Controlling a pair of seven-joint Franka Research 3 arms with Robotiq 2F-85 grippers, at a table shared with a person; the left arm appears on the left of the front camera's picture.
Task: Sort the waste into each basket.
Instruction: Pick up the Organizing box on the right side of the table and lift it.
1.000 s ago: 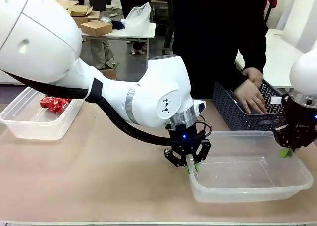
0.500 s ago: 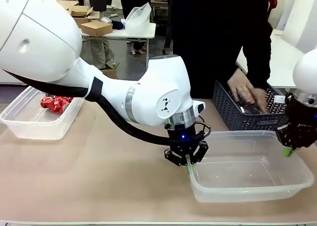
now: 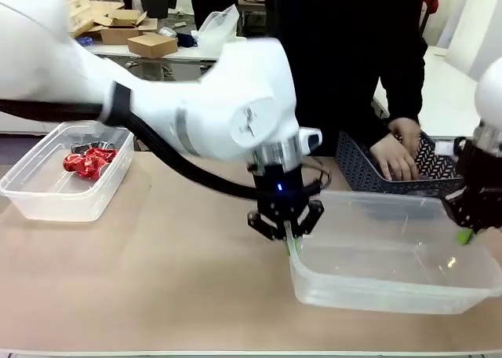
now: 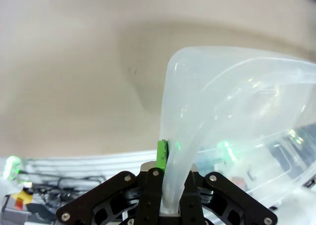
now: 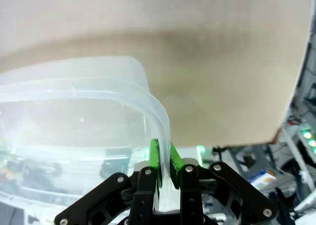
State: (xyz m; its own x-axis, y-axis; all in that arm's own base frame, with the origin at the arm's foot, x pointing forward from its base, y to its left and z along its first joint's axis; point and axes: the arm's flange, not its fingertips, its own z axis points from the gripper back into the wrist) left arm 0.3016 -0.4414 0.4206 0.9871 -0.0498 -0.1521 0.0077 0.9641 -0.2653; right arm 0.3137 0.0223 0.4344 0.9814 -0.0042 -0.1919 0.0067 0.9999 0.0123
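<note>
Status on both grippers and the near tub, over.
Left gripper shut on right-hand tub rim, left end. Right gripper shut on right end. Tub looks empty. Person's hand in dark basket behind it.

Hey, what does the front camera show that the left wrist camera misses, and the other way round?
Front view: the second tub at far left holding a crushed red can, the person's hand in the dark basket, and the robot's right hand gripping the other end of the near tub. Left wrist view: a close look at the green pad pressed against the tub wall, plus cables beyond the table. Both: the robot's left hand shut on the near tub's rim.
</note>
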